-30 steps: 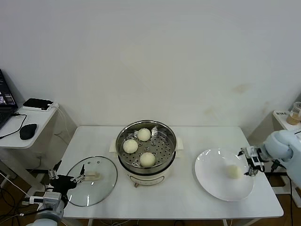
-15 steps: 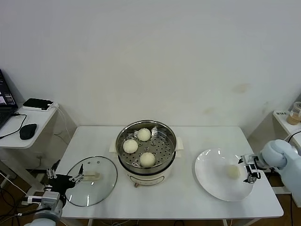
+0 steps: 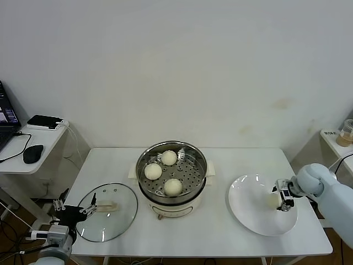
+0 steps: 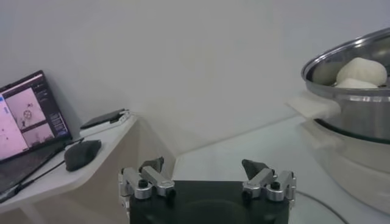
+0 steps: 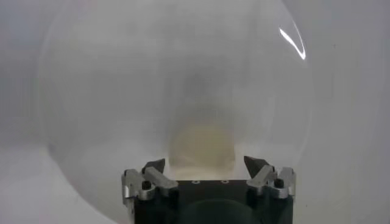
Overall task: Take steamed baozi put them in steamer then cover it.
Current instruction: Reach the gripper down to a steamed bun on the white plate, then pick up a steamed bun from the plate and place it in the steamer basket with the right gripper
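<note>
The steel steamer (image 3: 190, 197) stands mid-table with three steamed baozi (image 3: 173, 187) on its perforated tray. One more baozi (image 3: 272, 201) lies on the white plate (image 3: 248, 204) at the right. My right gripper (image 3: 283, 195) is low over the plate. In the right wrist view the baozi (image 5: 201, 143) sits between the open fingers of the right gripper (image 5: 205, 163), with a gap on each side. The glass cover (image 3: 122, 218) lies flat at the front left. My left gripper (image 3: 74, 208) waits open at its outer edge, holding nothing.
A side desk at the far left carries a laptop (image 4: 24, 115), a mouse (image 3: 32, 153) and a black box (image 3: 45, 121). A cup (image 3: 347, 132) stands on a shelf at the far right. The steamer's rim (image 4: 359, 115) shows beyond the left gripper (image 4: 204, 165).
My right gripper has come down over the plate and now straddles the baozi. The left gripper has drifted slightly by the cover.
</note>
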`<act>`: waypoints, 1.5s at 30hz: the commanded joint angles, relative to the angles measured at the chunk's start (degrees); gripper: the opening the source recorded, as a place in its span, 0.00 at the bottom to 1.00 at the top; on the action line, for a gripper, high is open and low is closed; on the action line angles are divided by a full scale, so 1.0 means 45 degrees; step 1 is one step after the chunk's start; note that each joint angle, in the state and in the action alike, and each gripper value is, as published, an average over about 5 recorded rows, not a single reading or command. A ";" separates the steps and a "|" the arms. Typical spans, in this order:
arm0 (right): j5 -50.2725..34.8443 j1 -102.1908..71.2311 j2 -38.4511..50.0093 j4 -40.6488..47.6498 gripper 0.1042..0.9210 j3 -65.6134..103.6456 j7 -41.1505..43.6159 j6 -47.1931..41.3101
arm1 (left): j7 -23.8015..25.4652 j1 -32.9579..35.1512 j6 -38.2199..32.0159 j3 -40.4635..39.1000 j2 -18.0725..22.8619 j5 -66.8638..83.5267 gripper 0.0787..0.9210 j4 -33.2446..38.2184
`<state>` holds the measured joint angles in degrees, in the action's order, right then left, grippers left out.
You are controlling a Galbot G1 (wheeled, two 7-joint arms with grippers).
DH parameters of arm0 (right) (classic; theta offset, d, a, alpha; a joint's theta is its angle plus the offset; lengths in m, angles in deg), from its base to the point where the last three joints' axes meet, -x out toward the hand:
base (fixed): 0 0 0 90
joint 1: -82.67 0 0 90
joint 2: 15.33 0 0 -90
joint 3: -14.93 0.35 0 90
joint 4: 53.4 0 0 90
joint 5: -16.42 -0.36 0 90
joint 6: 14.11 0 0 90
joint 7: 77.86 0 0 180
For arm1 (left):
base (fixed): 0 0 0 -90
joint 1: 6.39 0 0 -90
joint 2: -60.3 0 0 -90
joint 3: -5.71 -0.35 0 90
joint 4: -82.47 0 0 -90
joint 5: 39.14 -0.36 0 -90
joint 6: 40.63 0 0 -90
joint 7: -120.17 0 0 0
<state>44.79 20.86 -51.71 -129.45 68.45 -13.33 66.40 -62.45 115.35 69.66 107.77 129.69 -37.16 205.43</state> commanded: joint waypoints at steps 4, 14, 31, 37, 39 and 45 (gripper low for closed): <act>-0.0311 0.0395 0.0059 -0.0109 0.65 -0.0475 0.0281 -0.0228 | -0.0001 0.0039 -0.0016 0.0022 0.0019 -0.0001 0.88 0.0002; -0.2294 0.2600 0.1552 -0.1418 0.61 -0.2220 0.0902 -0.0889 | -0.0005 0.0017 -0.0018 0.0042 0.0035 0.0033 0.88 0.0060; -0.8011 1.3107 -0.0969 -0.2213 0.62 -0.9693 -0.0273 -0.3299 | -0.0061 -0.0416 0.0060 -0.0378 0.0050 0.0001 0.88 -0.0044; -0.9256 1.4041 -0.3228 -0.1933 0.63 -1.0764 -0.1110 -0.4354 | -0.0078 -0.0579 0.0085 -0.0433 0.0034 -0.0025 0.88 -0.0126; -0.9599 1.3995 -0.3806 -0.1768 0.63 -1.0929 -0.1376 -0.4602 | -0.0076 -0.0559 0.0081 -0.0386 0.0040 -0.0014 0.88 -0.0139; -0.9836 1.3034 -0.5396 -0.1228 0.63 -1.0984 -0.1904 -0.5070 | -0.0079 -0.0482 0.0056 -0.0275 0.0114 -0.0007 0.88 -0.0182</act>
<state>8.22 74.04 -62.63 -136.82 26.75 -17.64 48.94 -62.81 113.31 69.96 106.55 130.13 -37.19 204.72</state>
